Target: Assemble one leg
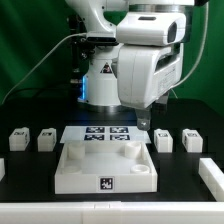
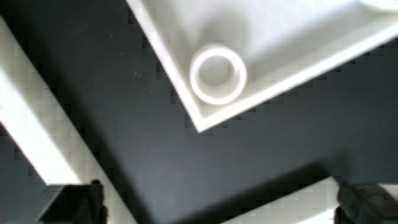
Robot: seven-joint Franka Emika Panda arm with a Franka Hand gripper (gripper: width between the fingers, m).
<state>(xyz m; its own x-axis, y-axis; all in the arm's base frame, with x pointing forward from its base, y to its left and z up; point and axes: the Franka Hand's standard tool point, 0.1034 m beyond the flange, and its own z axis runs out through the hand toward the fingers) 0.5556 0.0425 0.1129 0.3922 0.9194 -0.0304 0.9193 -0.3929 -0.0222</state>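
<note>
Nearest me the white panel [image 1: 105, 168] sits on the desk [image 1: 30, 200], above its near corner the jaws hang spread and empty, so shift to the leg [image 1: 164, 140] beside them, on the exterior view's right, and straddle it squarely before squeezing.

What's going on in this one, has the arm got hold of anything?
No. The gripper is open and empty, hovering over the dark table by a front corner of the white panel, close to one of its round holes. The small white legs stand untouched in a row on either side of the marker board, so no leg has been picked up yet.
</note>
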